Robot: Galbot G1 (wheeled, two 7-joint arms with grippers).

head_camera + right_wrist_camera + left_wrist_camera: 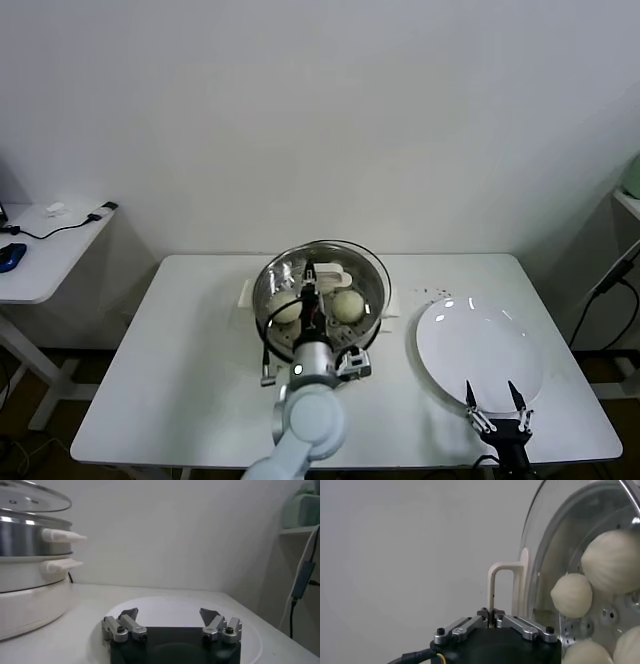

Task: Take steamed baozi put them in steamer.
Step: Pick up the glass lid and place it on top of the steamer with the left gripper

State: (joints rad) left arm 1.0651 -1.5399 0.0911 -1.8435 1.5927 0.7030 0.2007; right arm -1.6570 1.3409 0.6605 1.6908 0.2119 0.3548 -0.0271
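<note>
The buns (572,595) sit inside the steamer (372,285) at the centre of the frame; they look soft, light and easily dented. The glass lid (322,251), stiff, smooth and breakable, is best taken by its cream handle (501,587), which the left gripper (491,616) pinches with jaws pressed together. Lower right, the right gripper (494,401) hovers spread over the white plate (480,345) on the tabletop (180,370).

A polished metal steamer (372,285) is seen under a clear, seemingly glass lid (540,555); the baozi (571,595) look matt, the plate (480,350) glossy.
</note>
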